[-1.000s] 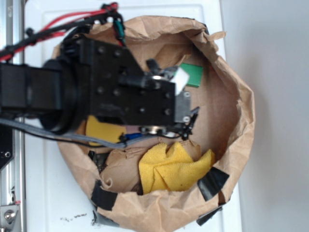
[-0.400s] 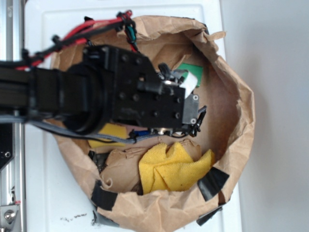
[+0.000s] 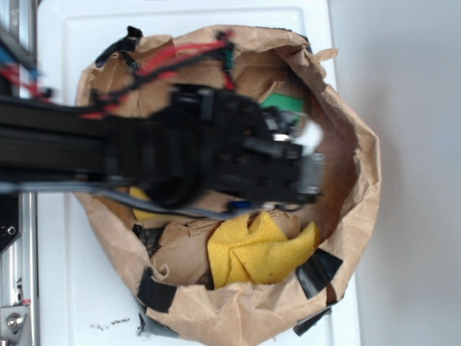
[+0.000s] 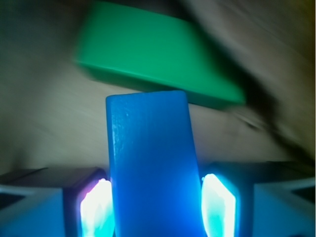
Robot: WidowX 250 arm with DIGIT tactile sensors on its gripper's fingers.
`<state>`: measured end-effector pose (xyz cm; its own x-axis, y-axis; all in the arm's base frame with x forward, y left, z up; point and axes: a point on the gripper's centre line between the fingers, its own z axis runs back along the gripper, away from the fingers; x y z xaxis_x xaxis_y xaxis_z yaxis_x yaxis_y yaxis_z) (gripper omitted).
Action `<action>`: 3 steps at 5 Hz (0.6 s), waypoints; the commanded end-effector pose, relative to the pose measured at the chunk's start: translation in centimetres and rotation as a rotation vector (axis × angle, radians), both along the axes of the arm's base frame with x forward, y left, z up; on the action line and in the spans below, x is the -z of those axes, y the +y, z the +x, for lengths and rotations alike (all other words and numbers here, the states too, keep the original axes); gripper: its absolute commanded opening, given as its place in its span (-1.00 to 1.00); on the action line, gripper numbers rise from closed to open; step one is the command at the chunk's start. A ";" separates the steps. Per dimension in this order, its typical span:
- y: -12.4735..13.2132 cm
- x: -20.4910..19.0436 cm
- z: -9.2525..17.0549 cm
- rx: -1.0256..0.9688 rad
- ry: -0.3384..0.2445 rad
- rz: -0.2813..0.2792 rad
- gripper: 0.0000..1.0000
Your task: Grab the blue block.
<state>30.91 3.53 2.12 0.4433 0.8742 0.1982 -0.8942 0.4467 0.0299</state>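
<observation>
Between the gripper's [image 4: 154, 207] two glowing pads [image 4: 96, 210] stands the blue block [image 4: 150, 168], its long side running away from the wrist camera. Both pads press against its flanks, so the jaws are clamped on it. Just beyond the block's far end lies the green block [image 4: 158, 61], tilted across the view on brown paper; whether the two blocks touch cannot be told.

From the exterior view, the black arm [image 3: 144, 155] reaches from the left over a crumpled paper bag [image 3: 353, 209] that sits on a white tray [image 3: 65, 65]. The gripper [image 3: 306, 169] hangs over the bag's middle, blurred, and hides the blue block wholly. A corner of the green block [image 3: 284, 104] peeks out above the gripper. A yellow cloth [image 3: 259, 249] lies crumpled just below it, and a yellow sponge [image 3: 144, 205] shows under the arm at the left. Black tape [image 3: 317, 270] patches the bag's rim.
</observation>
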 end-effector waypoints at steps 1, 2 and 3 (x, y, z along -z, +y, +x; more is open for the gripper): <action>-0.4 -5.1 -0.7 0.047 -0.011 -0.125 -1.00; -0.5 -7.6 -1.8 0.070 0.010 -0.182 -1.00; -0.5 -9.8 -3.1 0.082 0.003 -0.211 -1.00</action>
<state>27.67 1.55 10.19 0.5225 0.8520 -0.0336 -0.8526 0.5224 -0.0113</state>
